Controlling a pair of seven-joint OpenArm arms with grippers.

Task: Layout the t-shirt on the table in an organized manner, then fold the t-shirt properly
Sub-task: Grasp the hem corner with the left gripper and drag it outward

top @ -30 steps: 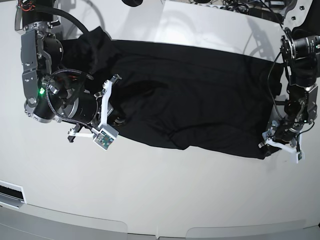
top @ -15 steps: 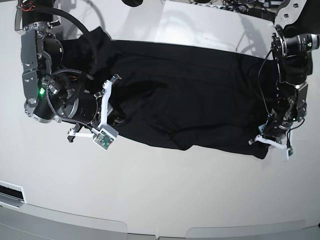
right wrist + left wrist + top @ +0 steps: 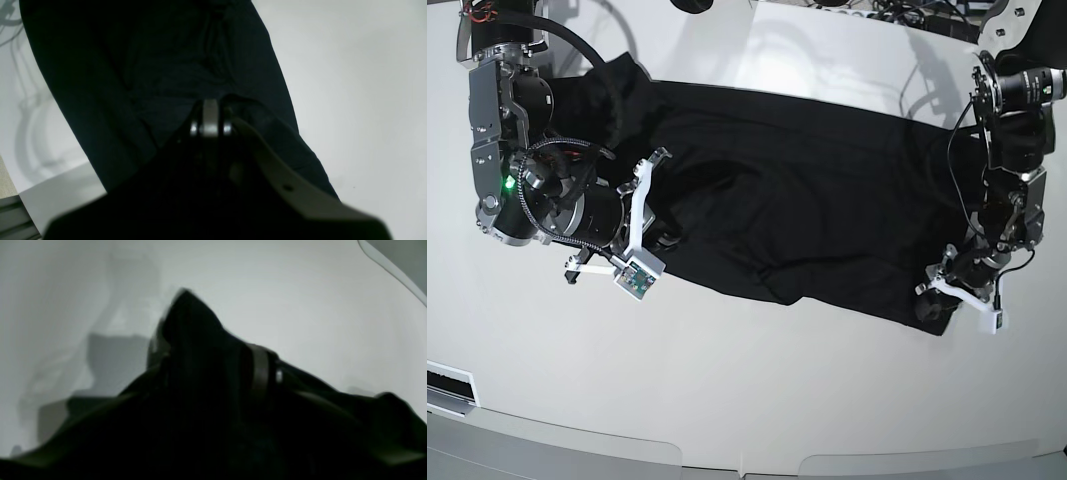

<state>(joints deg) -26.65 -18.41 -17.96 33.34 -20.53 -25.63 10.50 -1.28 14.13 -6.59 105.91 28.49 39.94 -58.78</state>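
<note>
A: Where does each pincer stand?

B: The right pincer, at nine o'clock in the base view, is closed and held well above the near left edge of the black t-shirt; whether cloth is actually pinched between its tips cannot be told. The left pincer, at four o'clock, sits at the shirt's near right corner. Its wrist view shows a peak of cloth over the jaws, which are part open.

A: And the shirt itself?

B: It lies spread across the white bench from ten o'clock to four o'clock, with rumples along the near edge.

A: Which step is this?

B: Probably the laying-out step, with folding not begun. The next move likely calls for both corners held firmly and drawn apart to flatten the near edge.
</note>
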